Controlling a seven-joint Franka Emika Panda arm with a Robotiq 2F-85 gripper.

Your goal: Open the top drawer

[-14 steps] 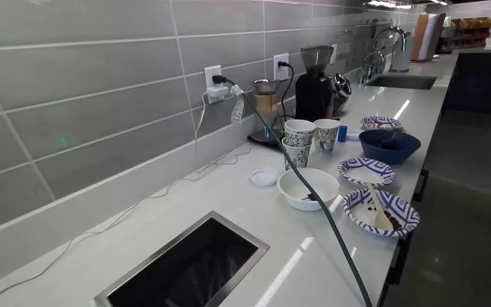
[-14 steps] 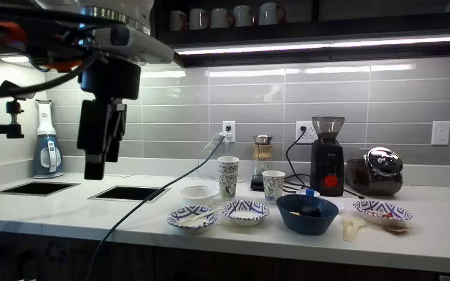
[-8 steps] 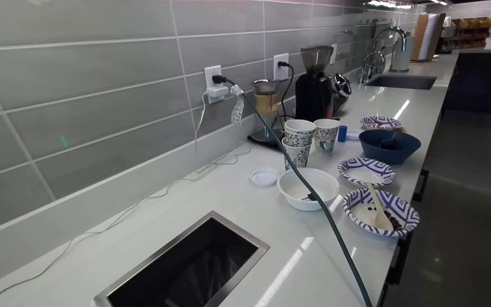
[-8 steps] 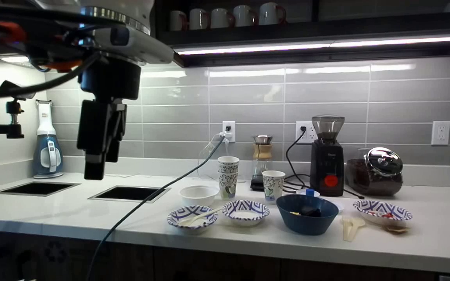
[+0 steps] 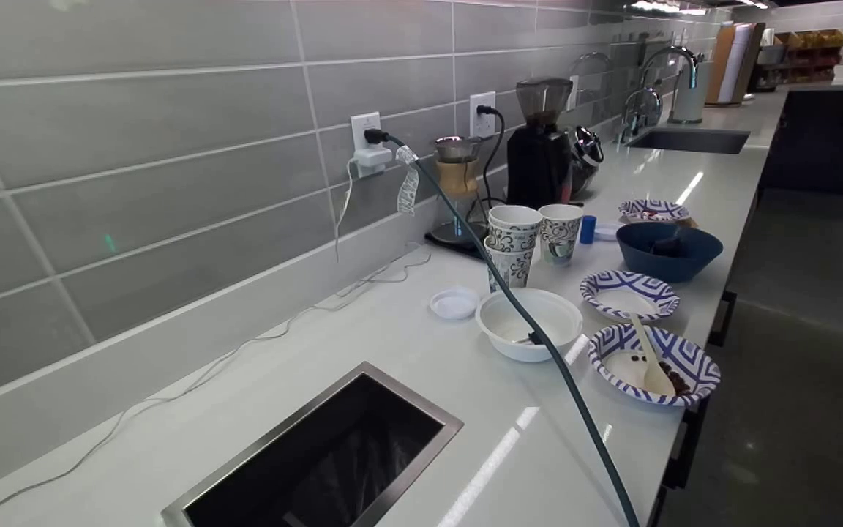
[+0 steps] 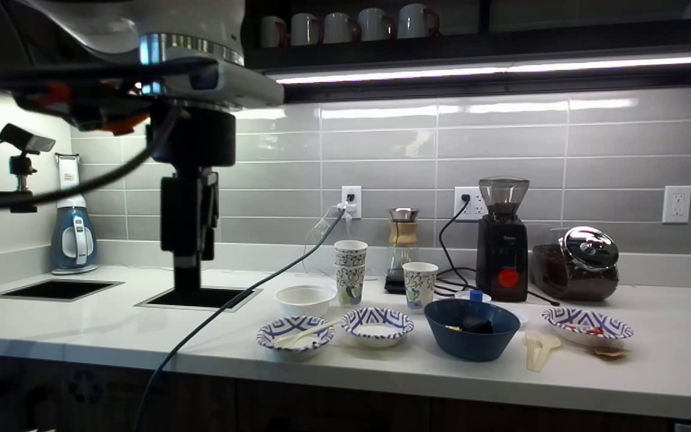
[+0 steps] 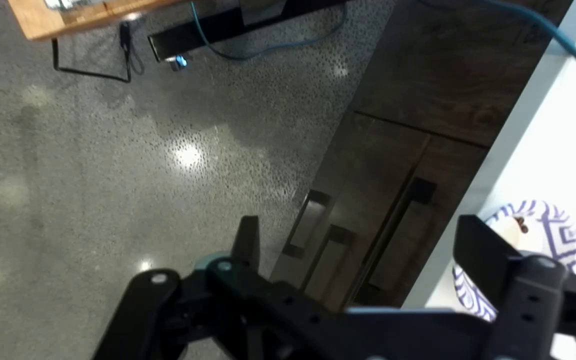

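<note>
The top drawer shows in the wrist view as a dark brown front under the pale counter edge, and looks closed. Its long dark bar handle runs along the lower side of the front. Two lower handles show beside it. My gripper is open and empty; its fingers stand wide apart, and the handles show between them, some distance beyond. In an exterior view the black gripper points straight down, above the counter's height. Dark handles also show under the counter edge in an exterior view.
The white counter carries patterned bowls, cups, a blue bowl and a grinder. A dark green cable crosses it and hangs over the front edge. A wooden surface shows at the wrist view's top left.
In the last half second the arm and gripper have moved to the right and slightly down in an exterior view. The objects on the counter have not moved.
</note>
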